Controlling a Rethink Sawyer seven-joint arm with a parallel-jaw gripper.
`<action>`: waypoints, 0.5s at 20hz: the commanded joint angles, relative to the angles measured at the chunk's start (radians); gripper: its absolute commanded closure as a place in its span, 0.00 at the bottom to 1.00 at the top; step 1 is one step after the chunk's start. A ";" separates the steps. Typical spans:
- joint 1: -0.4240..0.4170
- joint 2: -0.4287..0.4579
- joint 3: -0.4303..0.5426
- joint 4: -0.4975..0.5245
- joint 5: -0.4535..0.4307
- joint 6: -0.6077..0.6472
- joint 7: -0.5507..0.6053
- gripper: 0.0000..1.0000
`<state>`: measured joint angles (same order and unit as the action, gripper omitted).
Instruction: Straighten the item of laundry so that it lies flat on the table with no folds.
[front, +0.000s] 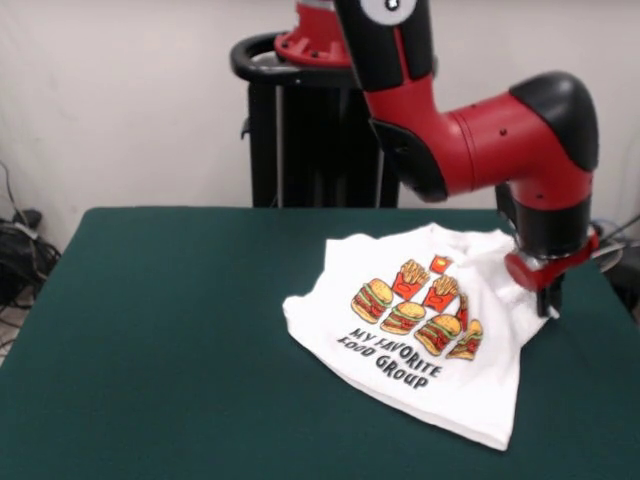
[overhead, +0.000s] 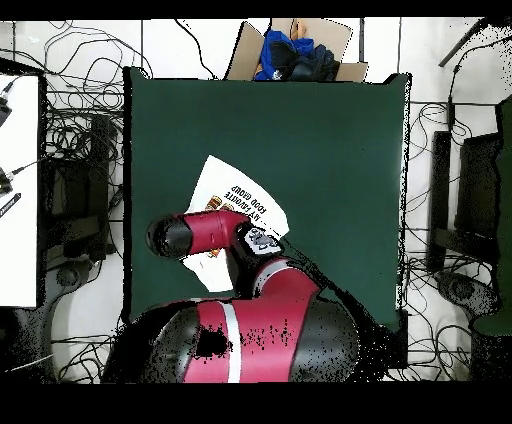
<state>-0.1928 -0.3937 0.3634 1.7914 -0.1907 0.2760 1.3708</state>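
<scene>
The white T-shirt (front: 420, 330) lies print side up on the right half of the dark green table (front: 180, 330), turned at an angle, with the burger print and "MY FAVORITE FOOD GROUP" showing. Its right side is bunched and creased by the gripper. My gripper (front: 546, 300) hangs low at the shirt's right edge, at or just above the cloth; whether it holds the cloth is unclear. In the overhead view the shirt (overhead: 235, 195) lies at the table's (overhead: 320, 150) left side, partly under the red arm (overhead: 200, 235), which hides the gripper.
The black pedestal (front: 300, 130) stands behind the table. In the overhead view a cardboard box with blue cloth (overhead: 295, 50) sits past the table's top edge. Cables lie on the floor on both sides. The shirt is near the table's right edge in the front view.
</scene>
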 joint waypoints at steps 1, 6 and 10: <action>-0.035 0.016 0.135 0.060 -0.054 -0.166 0.127 1.00; -0.056 -0.004 0.169 0.092 -0.065 -0.211 0.136 1.00; -0.040 -0.016 0.163 0.101 -0.051 -0.202 0.148 1.00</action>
<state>-0.2340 -0.4032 0.4530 1.8601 -0.2242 0.0703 1.3708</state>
